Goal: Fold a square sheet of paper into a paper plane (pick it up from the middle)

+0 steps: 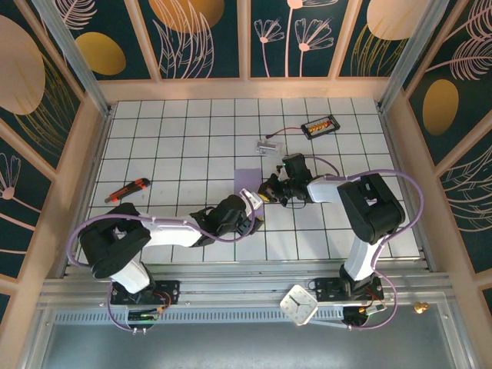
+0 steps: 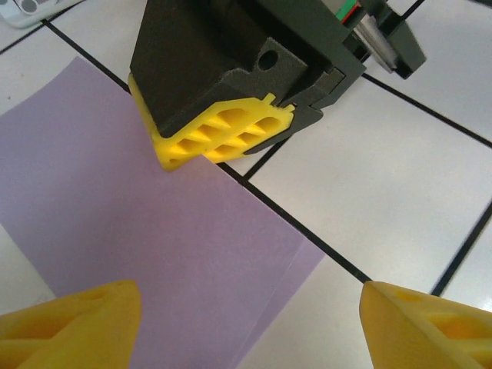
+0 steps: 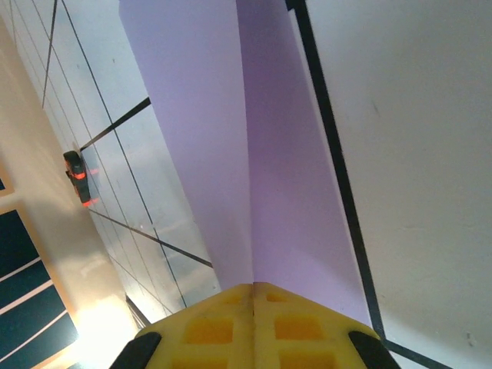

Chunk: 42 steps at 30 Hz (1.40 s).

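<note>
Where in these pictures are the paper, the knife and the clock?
paper (image 2: 154,231), left wrist view, flat middle of the sheet.
knife (image 1: 127,190), top external view, middle of its body.
clock (image 1: 298,304), top external view, centre of its face.

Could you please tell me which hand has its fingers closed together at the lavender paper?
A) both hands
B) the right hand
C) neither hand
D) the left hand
B: the right hand has its yellow tips shut together at the crease of the lavender paper; the left hand has fingers wide apart.
</note>
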{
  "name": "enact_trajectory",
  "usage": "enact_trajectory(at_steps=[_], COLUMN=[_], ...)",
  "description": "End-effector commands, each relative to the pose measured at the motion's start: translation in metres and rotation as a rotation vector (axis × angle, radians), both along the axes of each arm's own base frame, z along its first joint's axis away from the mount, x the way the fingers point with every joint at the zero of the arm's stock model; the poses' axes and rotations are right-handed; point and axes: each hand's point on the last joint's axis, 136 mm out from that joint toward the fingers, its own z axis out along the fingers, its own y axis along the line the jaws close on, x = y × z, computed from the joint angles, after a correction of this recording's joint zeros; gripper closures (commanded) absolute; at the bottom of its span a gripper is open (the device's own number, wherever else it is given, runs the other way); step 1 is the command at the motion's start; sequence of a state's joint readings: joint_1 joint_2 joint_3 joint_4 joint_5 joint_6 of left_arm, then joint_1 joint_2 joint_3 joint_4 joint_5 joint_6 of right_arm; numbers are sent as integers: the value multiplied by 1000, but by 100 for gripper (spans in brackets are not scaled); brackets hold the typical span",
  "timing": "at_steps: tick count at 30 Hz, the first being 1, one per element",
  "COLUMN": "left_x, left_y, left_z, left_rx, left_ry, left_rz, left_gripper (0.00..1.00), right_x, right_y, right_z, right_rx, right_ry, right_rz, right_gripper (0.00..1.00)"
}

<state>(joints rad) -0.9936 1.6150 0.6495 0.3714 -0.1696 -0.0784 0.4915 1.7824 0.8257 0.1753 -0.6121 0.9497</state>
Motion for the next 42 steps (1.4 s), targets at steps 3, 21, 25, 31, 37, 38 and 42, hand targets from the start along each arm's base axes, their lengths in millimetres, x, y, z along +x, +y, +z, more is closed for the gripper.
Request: enact_trajectory(at_steps=[3,21,25,31,37,38,42], left_x=[15,16,16,14,7,5,-2], left_y=[-6,-18,-19,-20,-27,-29,-39], left_z=[0,7,6,2,7,10,23], left_rx=[53,10,13,2,-81,-107,-233], left_ry=[-73,-51,-39,-6,76,95,185], left_rz=[19,14,16,25,39,38,46], left_gripper=[29,81,91,100,100,100,100], right_x=[5,3,3,7,13,12,8], right_y=[4,1,1,-3,-16,-20,-44], right_z=[13,2,0,2,19,23,31], right_rx=[32,15,10,5,-18,-27,-111], right_ry=[-7,4,3,-9,-83,-104,-189], right_rz=[4,8,9,6,11,13,11], right_gripper=[100,100,100,97,82,80,73])
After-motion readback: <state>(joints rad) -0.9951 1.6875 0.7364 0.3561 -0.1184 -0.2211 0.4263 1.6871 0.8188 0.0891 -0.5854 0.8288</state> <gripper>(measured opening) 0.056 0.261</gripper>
